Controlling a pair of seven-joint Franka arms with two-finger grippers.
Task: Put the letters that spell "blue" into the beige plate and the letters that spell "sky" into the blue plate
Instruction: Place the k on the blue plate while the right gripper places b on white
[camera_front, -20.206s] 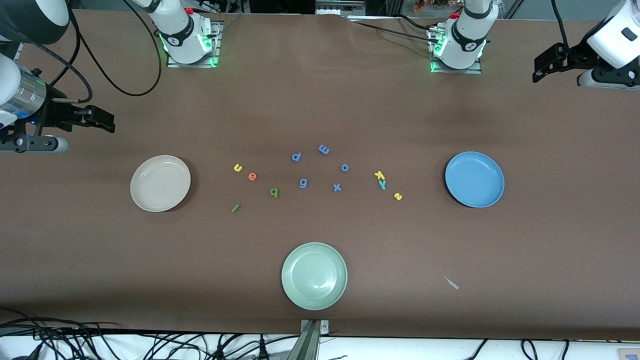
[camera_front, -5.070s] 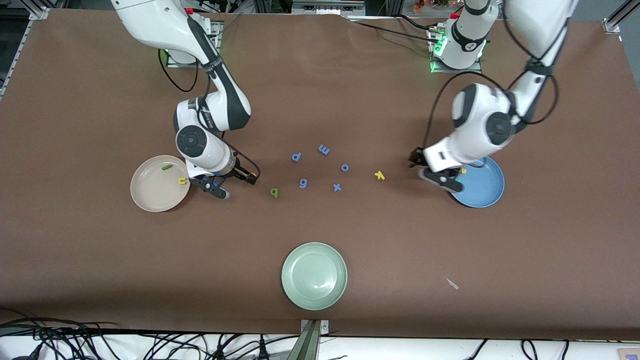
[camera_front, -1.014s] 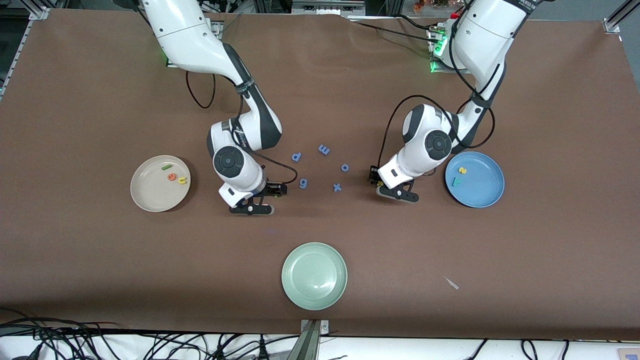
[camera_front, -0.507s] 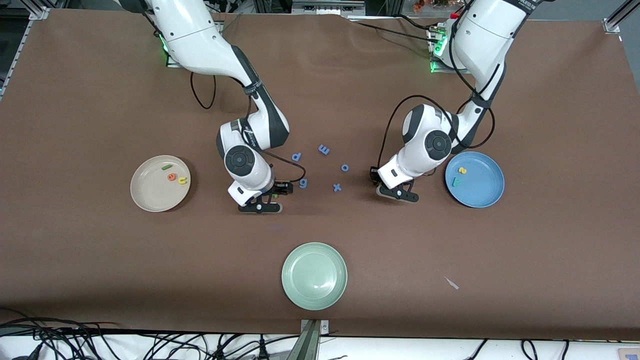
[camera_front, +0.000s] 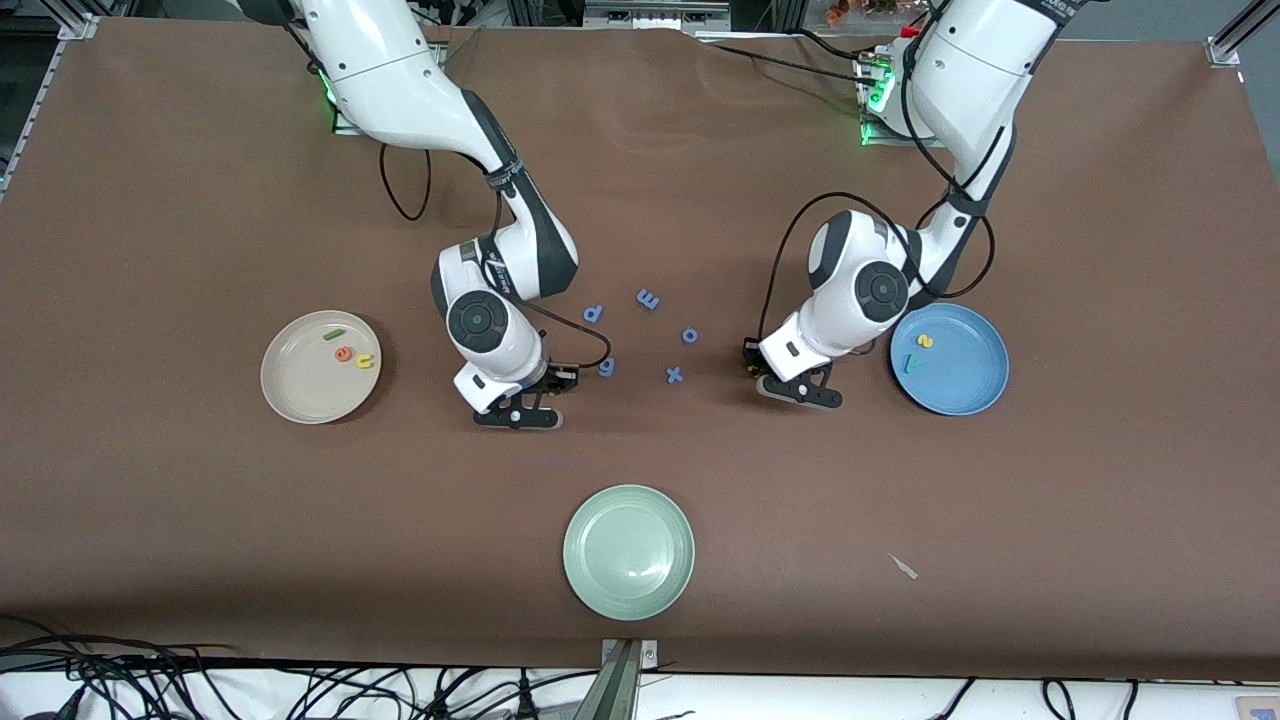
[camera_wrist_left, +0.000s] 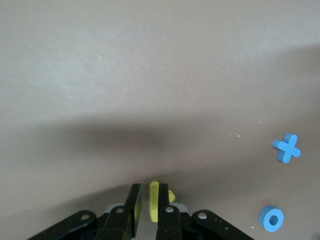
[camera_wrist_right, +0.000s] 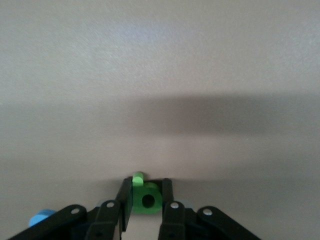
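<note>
Starting at the right arm's end of the table, you have the beige plate (camera_front: 320, 367) holding three letters: the dark green l (camera_front: 334, 335), the orange e (camera_front: 344, 354) and the yellow u (camera_front: 365, 361), lying close together in the part of the plate nearest the middle of the table. Next comes the right gripper (camera_front: 541, 386), down at the table beside the blue g (camera_front: 606, 368); from the front you cannot see what it holds, since the wrist covers it, but the right wrist view shows its fingers (camera_wrist_right: 125, 197) clamped on the light green b (camera_wrist_right: 144, 196), only partly visible between them. The blue p (camera_front: 593, 314), m (camera_front: 648, 299), o (camera_front: 690, 335) and x (camera_front: 675, 375) lie loose in the middle of the table, and the pale green plate (camera_front: 628, 552) sits nearer the front camera than all of them. The left gripper (camera_front: 756, 370) is down at the table just beside the x; the front view hides its tips, while the left wrist view shows them still apart, with the yellow k (camera_wrist_left: 155, 201) against one of them, seen edge-on and partly hidden by that finger. Last, the blue plate (camera_front: 949, 359) carries the yellow s (camera_front: 926, 341) and the teal y (camera_front: 911, 363), its arm partly overlapping the rim.
</note>
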